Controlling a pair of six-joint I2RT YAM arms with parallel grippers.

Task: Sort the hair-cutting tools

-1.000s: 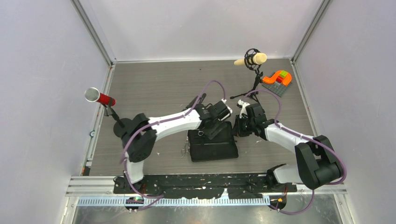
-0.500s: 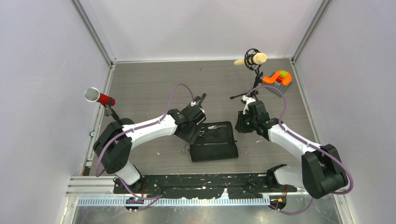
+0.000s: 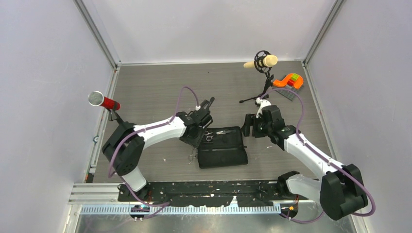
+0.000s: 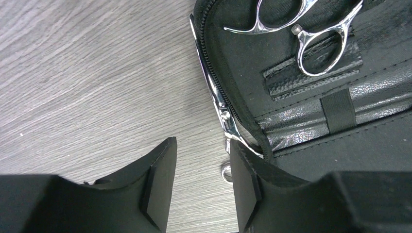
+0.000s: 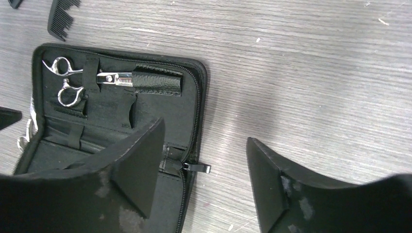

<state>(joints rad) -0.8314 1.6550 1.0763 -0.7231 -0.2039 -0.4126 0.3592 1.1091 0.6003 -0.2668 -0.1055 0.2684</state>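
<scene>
Silver scissors (image 5: 112, 77) lie uncovered in the case (image 5: 150, 104); left fingers (image 4: 158, 184) half-open, right fingers (image 5: 138, 165) newly wide, both empty.

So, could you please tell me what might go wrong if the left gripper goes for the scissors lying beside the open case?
1. The loose scissors lie tight against the zip edge of the case, so the left gripper, open close by, may pinch the fabric lip too.
2. The right gripper is open and holds nothing, so the case could slide, possibly shaking the stowed scissors.
</scene>
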